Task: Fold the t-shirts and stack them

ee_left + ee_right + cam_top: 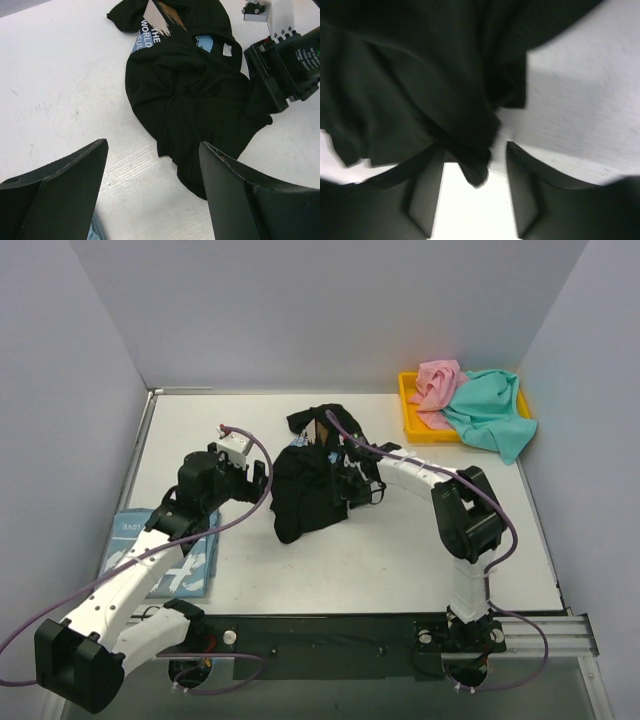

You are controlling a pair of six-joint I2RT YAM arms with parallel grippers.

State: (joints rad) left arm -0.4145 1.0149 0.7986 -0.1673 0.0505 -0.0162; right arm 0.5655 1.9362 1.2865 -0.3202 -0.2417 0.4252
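Looking at the black t-shirt (303, 495): lies crumpled and unfolded on the white bench (400, 560), between the two hands. Runs lengthwise from the far end, just left of the right hand (352, 487), down toward the near-left, ending just right of the left hand (258, 478). Points its printed end away from the arm bases. Shows white lettering and a small pale blue patch at that far end in the left wrist view, plus a white neck label. Looks deeply creased, bunched in the middle, narrowing to a rounded lobe at the near end.

Turning to the left hand: spread wide, pinching nothing, set over bare bench with the shirt's near hem just ahead of its fingers.

Turning to the right hand: fingers apart, with a dark fold of the shirt hanging down between them and bright gaps on either side. Not clamped on the cloth, as far as the blurred right wrist view tells.

Noting the other shirts: light blue t-shirt (165, 552) with white lettering, flat on the bench behind the left hand, partly under that arm. Pink t-shirt (437, 383) and teal t-shirt (492, 412) heaped in the yellow tray (406, 405), well beyond the right hand to its far right, with the teal cloth spilling over the tray's right edge.
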